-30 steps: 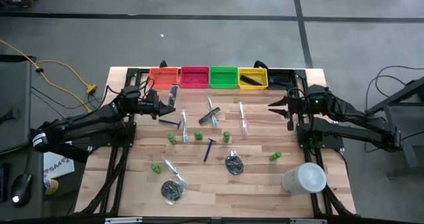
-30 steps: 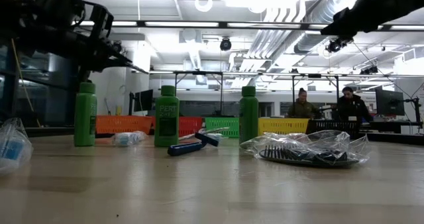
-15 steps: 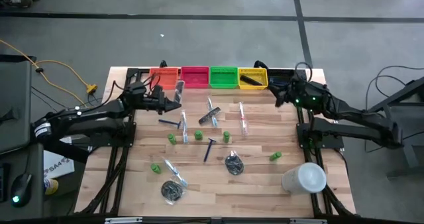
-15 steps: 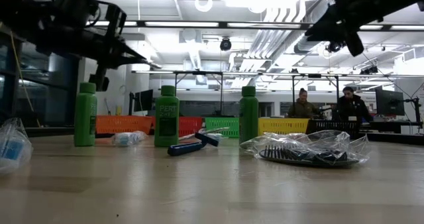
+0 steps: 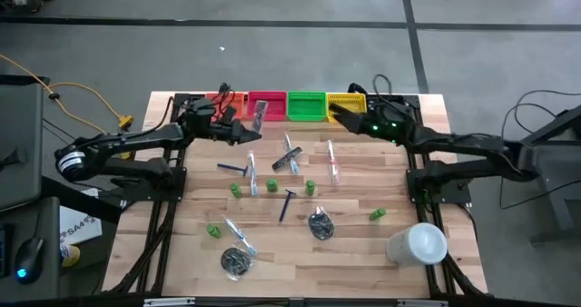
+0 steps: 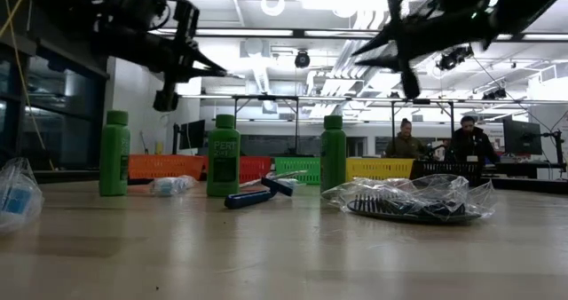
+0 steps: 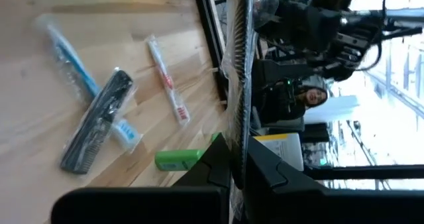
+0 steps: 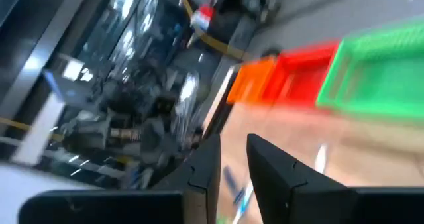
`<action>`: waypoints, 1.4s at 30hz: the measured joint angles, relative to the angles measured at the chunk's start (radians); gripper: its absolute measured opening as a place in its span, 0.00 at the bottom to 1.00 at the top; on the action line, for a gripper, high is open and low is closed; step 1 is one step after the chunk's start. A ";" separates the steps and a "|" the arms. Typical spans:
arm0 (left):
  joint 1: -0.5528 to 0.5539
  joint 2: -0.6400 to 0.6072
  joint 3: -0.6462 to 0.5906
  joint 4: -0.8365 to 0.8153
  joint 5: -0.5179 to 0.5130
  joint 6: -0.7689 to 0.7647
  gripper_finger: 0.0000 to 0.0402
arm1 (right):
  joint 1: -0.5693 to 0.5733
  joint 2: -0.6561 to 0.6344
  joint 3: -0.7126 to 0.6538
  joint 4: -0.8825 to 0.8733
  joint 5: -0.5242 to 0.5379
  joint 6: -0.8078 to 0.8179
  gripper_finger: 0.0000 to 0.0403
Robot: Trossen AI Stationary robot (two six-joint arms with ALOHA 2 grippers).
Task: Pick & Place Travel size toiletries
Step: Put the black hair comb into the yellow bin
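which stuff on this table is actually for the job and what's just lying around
For the job: green bottles, razors, wrapped toothbrushes, combs, dark bundles, bins.
Lying about: large white cylinder, yellow floor cable.

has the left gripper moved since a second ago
Yes. In the high view the left gripper, shut on a wrapped comb, has moved up toward the red bin.

Five bins line the table's far edge, toiletries scattered before them.
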 joint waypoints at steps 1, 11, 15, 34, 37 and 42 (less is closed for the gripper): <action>0.000 0.017 0.015 0.000 0.007 0.009 0.02 | -0.011 0.038 0.000 0.037 -0.046 0.035 0.19; 0.000 0.148 0.119 0.008 0.065 0.060 0.02 | -0.065 0.301 0.084 0.269 -0.280 0.078 0.50; -0.001 0.191 0.159 0.015 0.086 0.085 0.02 | -0.074 0.413 0.205 0.242 -0.316 0.022 0.55; -0.001 0.234 0.238 0.006 0.098 0.139 0.02 | -0.073 0.732 0.587 0.206 -0.517 -0.009 0.55; -0.001 0.234 0.238 0.007 0.098 0.139 0.02 | -0.069 0.733 0.601 0.204 -0.494 -0.029 0.55; -0.001 0.234 0.238 0.007 0.098 0.139 0.02 | -0.063 0.733 0.627 0.193 -0.466 -0.069 0.55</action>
